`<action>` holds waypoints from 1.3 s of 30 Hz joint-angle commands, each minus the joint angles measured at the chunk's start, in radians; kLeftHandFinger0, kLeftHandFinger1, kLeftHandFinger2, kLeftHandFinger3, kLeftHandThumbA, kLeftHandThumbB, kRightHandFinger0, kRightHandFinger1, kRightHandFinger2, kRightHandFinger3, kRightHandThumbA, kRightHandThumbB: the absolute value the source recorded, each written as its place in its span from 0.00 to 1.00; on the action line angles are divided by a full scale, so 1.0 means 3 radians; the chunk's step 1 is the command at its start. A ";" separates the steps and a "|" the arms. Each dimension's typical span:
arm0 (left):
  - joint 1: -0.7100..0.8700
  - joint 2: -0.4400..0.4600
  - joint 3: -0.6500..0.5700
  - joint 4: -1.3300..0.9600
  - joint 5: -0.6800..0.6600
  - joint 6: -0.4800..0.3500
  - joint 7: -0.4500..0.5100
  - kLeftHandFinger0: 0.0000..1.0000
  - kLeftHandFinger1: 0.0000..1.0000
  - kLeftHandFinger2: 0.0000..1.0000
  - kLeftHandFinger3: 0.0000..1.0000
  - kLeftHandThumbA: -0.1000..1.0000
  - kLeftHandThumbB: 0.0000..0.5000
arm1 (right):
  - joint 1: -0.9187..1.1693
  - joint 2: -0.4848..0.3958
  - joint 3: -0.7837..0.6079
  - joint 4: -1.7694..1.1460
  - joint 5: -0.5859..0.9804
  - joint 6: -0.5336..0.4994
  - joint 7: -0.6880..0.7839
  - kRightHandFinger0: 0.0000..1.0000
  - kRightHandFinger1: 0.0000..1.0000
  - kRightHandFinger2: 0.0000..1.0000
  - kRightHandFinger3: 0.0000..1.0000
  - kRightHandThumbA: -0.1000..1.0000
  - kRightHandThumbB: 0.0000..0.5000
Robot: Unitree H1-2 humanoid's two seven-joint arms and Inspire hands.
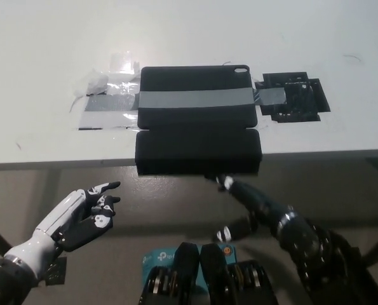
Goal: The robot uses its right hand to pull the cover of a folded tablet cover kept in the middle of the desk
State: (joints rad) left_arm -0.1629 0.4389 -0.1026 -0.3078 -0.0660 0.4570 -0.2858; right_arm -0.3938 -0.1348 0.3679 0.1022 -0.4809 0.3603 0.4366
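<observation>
Tablet cover (198,121) taped to tabletop (176,38), flap overhanging edge; right hand (252,206) just below, fingers (225,183) released, touching flap's rim. Left hand (81,216) resting lower left, fingers spread.

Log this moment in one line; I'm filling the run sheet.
right hand: fingertip at flap edge, below desk | cover flap: overhanging desk edge | left hand: open, idle

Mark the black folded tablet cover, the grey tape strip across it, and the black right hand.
black folded tablet cover (198,151): head view, on the lower flap overhanging the desk edge.
grey tape strip (195,99): head view, mid-strip over the cover.
black right hand (249,202): head view, on the hand's middle, below the flap.
</observation>
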 commanded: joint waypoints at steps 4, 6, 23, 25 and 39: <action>-0.0095 0.0124 0.0016 -0.0067 -0.0017 0.0043 -0.0050 0.80 0.87 1.00 1.00 1.00 0.09 | 0.0179 -0.0027 -0.0064 -0.0473 0.0340 0.0060 0.0144 0.82 0.80 0.88 1.00 1.00 0.64; -0.0091 0.0126 0.0016 -0.0059 0.0000 0.0043 -0.0055 0.80 0.87 1.00 1.00 1.00 0.07 | 0.0252 -0.0068 -0.0082 -0.0598 0.0398 0.0051 0.0170 0.83 0.79 0.87 1.00 1.00 0.63; -0.0059 0.0106 0.0020 -0.0018 -0.0005 0.0043 -0.0062 0.79 0.86 0.98 1.00 1.00 0.13 | 0.0713 -0.0292 -0.1438 -0.1227 0.1271 -0.0223 -0.0157 0.82 0.83 0.91 1.00 0.97 0.30; -0.0057 0.0113 0.0030 -0.0028 0.0003 0.0043 -0.0059 0.79 0.85 0.98 1.00 1.00 0.13 | 0.0682 -0.0273 -0.1608 -0.1157 0.1315 -0.0238 -0.0240 0.80 0.84 0.92 1.00 1.00 0.37; -0.0001 0.0086 0.0060 -0.0061 -0.0012 0.0043 -0.0039 0.77 0.85 0.98 1.00 1.00 0.14 | 0.0660 -0.0199 -0.1561 -0.0773 0.1175 -0.0574 -0.0464 0.76 0.77 0.84 1.00 0.96 0.18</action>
State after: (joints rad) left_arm -0.1550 0.4419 -0.0978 -0.3058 -0.0656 0.4569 -0.2958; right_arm -0.1804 -0.1785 -0.1384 -0.1161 -0.1123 0.2887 0.3280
